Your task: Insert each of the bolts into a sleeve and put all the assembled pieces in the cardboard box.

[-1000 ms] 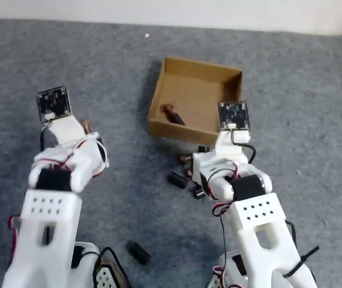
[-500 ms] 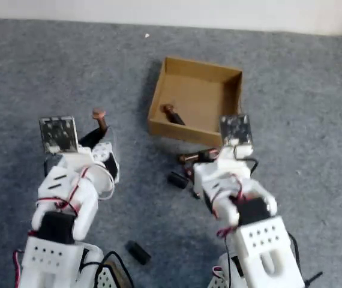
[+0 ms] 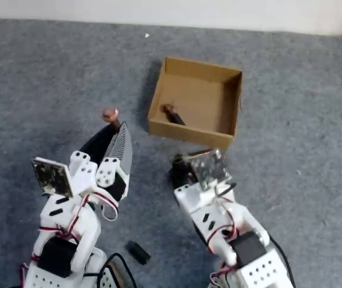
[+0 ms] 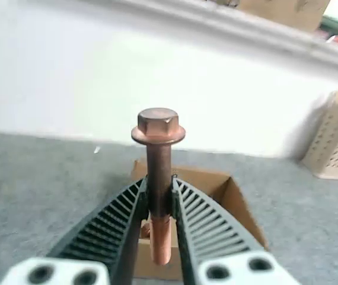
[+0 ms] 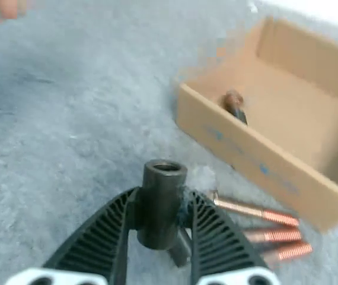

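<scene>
Holds a copper bolt (image 4: 158, 157) in the left gripper (image 4: 159, 189), pinched tight by the shaft, head up and tip down. Hangs up off the grey carpet (image 3: 51, 66), off to one side of the cardboard box (image 3: 186, 133), not touching it.

Holds a dark sleeve (image 5: 163, 181) in the right gripper (image 5: 163, 208), squeezed from both sides, open hole up. Sits low, near the front wall of the box.

Bolt and sleeve well apart, one in each gripper, not joined yet.

Done so far, going by the box: one finished piece (image 3: 172, 114), lying inside near a side wall. Looks like a bolt pushed into its sleeve.

Left to do: push the held bolt into the held sleeve, then put that pair in the box. After that, three more bolts (image 5: 258, 212), lying side by side on the carpet just beside the front wall of the box. Also one more sleeve (image 3: 138, 252), lying alone on the carpet, well apart from the box, down between the two arms. Maybe another dark sleeve right under the right gripper, but too hidden to tell. Cannot count enough sleeves for all the bolts from here.

Looks like early days: one piece in, one pair in hand, about three more to go. Needs care with lining up the bolt tip and the sleeve hole.
</scene>
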{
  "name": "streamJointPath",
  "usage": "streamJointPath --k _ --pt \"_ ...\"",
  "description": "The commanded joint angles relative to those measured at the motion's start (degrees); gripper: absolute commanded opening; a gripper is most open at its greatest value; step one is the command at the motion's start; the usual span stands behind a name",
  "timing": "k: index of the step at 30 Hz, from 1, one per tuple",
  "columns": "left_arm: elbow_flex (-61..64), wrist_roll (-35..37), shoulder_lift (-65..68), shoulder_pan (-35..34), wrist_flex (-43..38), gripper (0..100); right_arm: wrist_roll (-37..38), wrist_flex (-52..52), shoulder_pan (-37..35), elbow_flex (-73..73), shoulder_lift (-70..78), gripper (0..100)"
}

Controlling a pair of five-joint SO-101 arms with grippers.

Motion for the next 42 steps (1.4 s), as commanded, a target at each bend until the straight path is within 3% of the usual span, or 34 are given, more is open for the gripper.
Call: streamJointPath --k 1,14,28,32,42 --pt "0.13 1.23 -1.45 3.21 -3.87 0 2.81 -2.77 -2.15 3.30 -10.77 0.5" --pt "1.19 4.13 -0.84 14.73 -4.22 0 6.24 -8.75 -3.03 8.22 -13.67 0.5" --pt "3.21 4.13 -1.19 15.16 -4.22 0 6.42 -8.48 -3.12 7.78 -13.67 0.5" --pt "1.10 4.13 -1.19 15.25 -4.13 0 11.60 -8.48 -6.11 3.74 -13.67 0.5" --pt "-5.93 4.22 -1.19 19.74 5.80 0 12.84 -8.57 -7.69 2.42 -13.67 0.5"
